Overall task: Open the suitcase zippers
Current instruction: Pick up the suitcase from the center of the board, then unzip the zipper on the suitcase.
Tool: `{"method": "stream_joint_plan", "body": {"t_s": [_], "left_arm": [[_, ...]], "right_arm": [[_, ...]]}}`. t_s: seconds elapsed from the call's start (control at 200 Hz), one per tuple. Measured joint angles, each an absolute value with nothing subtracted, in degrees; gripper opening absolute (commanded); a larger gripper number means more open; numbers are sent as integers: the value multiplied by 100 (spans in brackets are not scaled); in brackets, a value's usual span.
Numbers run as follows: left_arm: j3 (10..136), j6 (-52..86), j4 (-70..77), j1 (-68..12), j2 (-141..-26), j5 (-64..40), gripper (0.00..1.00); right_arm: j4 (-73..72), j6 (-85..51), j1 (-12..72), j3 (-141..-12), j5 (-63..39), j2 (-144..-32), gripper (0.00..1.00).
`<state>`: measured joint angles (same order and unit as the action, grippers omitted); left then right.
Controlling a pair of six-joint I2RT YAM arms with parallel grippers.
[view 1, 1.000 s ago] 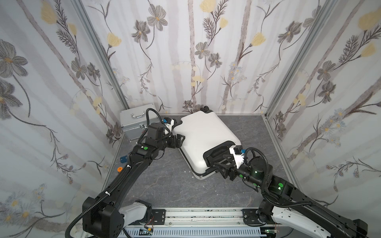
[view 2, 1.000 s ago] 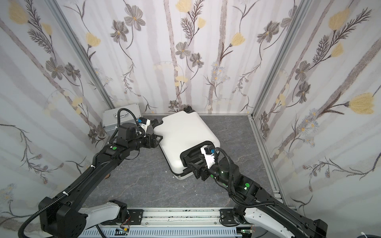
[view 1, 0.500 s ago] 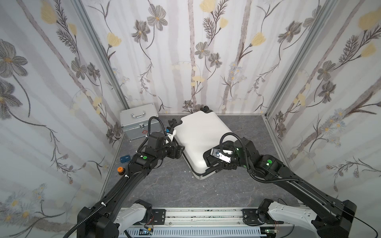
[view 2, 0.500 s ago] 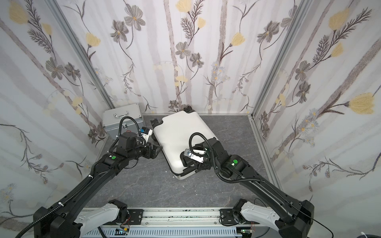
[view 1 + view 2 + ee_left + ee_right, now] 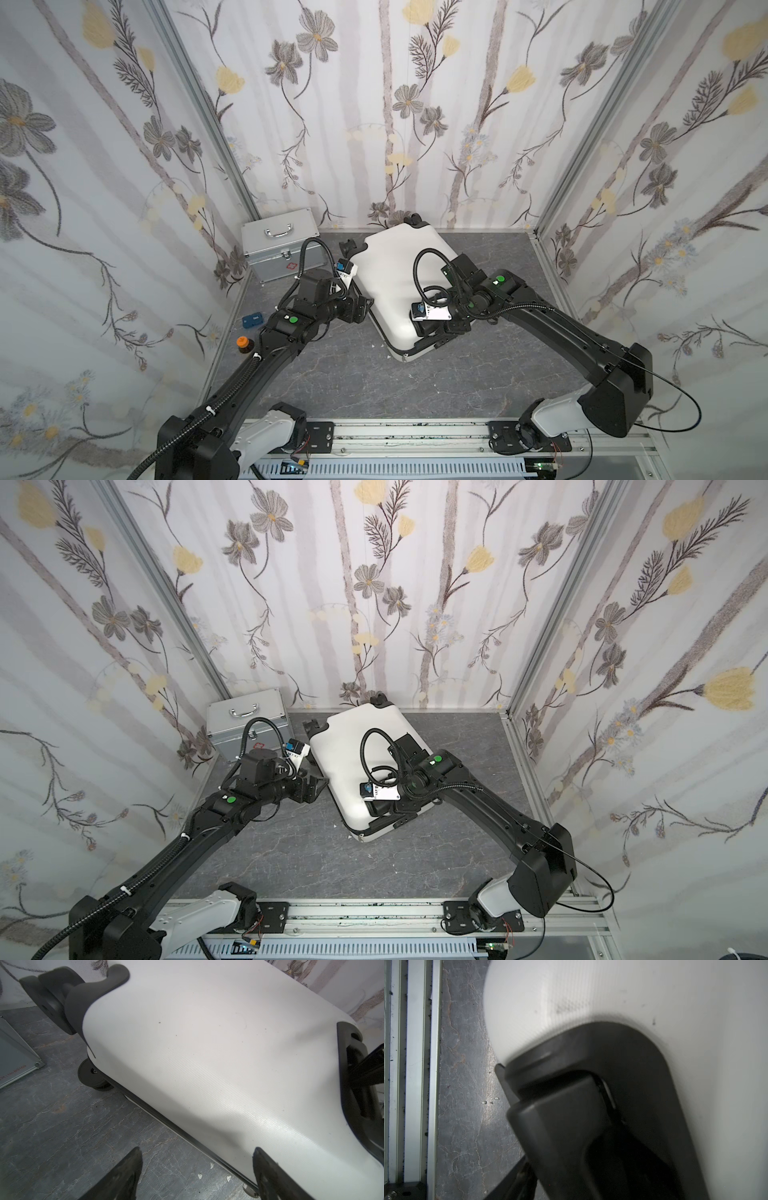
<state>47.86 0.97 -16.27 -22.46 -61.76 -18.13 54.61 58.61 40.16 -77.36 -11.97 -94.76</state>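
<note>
Grey marbled floor (image 5: 374,386) fills a booth papered with flowers. At the far left a silver case (image 5: 282,249) stands against the wall. Beside it the left arm reaches in low with a bent elbow. The left gripper (image 5: 362,308) sits just beside the long edge of the suitcase (image 5: 395,282). Its fingers (image 5: 128,1167) are spread wide with nothing between them, above the zipper (image 5: 166,1120), a dark track along the seam.

The suitcase lies flat mid-floor, wheels toward the back wall, and its seam looks closed. On the right, the right arm folds over the shell, with the right gripper (image 5: 436,334) down at the black handle recess (image 5: 643,1084). I cannot tell whether it is clamped there.

This reads as the approach step. The next move calls for lifting the suitcase by its handle.
</note>
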Motion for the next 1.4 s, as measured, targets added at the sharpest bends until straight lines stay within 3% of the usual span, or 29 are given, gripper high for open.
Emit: {"method": "stream_joint_plan", "body": {"t_s": [0.19,0.265,0.365,0.685,1.009,1.399], "left_arm": [[4711,-1,-1605,-2257,-6136,-1826,77],[4650,-40,-1566,-2259,-5970,-1887,76],[4372,-189,-1378,-2322,-5588,-2003,76],[3041,-690,-663,-2768,-4346,-2593,57],[2032,-384,795,-3715,-4906,-2462,53],[1658,189,2504,-3894,-5194,-1658,42]], "right_arm": [[5422,6458,4005,-7883,-1793,-9583,20],[5542,6250,3933,-7937,-1726,-9500,0],[6069,6095,3760,-8167,-1804,-9439,0],[6372,5872,3286,-9148,-2692,-9585,0],[5841,5472,3273,-9087,-3070,-9426,0],[5537,5341,3282,-8927,-3203,-9382,0]]}}
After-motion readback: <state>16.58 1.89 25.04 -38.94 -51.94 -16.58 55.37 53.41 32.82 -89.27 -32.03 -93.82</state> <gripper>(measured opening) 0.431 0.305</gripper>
